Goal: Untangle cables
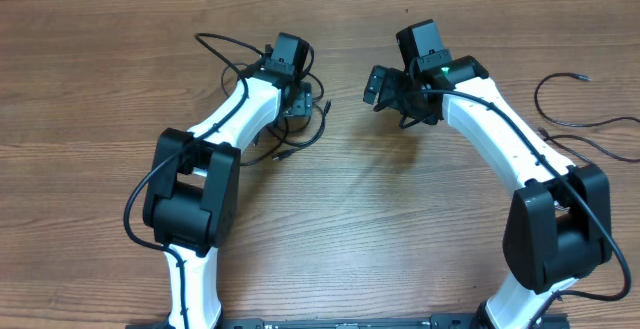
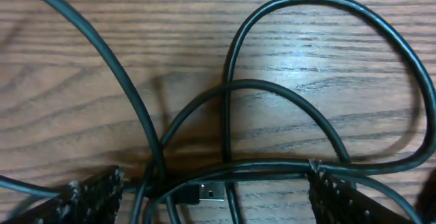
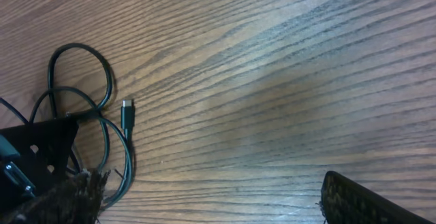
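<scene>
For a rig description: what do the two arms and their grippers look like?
The left arm and right arm have white tubular links and bulky black joints, each with a black cable along it. A green light glows on the right one. The left gripper and right gripper have dark, rough-textured fingers.

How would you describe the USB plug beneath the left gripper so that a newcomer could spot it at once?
Find the wooden table, then the left gripper standing open over the tangle of black cables. Between its fingers lies the USB plug: a flat silver metal tip on a black shell, the only shiny piece among the round black cords there.
</scene>
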{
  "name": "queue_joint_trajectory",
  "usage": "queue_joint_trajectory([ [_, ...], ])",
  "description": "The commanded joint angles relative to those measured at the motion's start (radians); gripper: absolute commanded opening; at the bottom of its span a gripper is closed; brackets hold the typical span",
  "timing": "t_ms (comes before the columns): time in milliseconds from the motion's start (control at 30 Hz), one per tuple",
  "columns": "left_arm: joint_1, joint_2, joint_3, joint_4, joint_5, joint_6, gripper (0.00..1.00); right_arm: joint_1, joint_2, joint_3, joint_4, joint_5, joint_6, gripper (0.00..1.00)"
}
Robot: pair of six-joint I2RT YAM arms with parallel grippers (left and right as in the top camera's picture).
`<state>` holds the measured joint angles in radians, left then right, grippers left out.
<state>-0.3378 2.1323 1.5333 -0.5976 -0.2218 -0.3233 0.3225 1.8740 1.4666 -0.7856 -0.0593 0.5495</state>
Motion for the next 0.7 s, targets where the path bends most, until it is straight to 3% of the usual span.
queue_joint_trajectory([
  [0,0.009,-0.014,0.059,-0.022,-0.022,0.076,0.88,0.003,0.003,-0.009,0.007,0.014,0.0,1.0],
  [200,0.008,-0.021,0.193,-0.13,0.038,0.076,0.88,0.003,0.003,-0.009,0.011,0.014,0.0,1.0],
  [333,0.0,-0.021,0.214,-0.112,0.148,0.077,0.88,0.003,0.003,-0.009,0.014,0.014,0.001,1.0],
  [667,-0.009,0.016,0.185,-0.068,0.114,0.085,0.88,0.003,0.003,-0.009,0.014,0.014,0.001,1.0],
])
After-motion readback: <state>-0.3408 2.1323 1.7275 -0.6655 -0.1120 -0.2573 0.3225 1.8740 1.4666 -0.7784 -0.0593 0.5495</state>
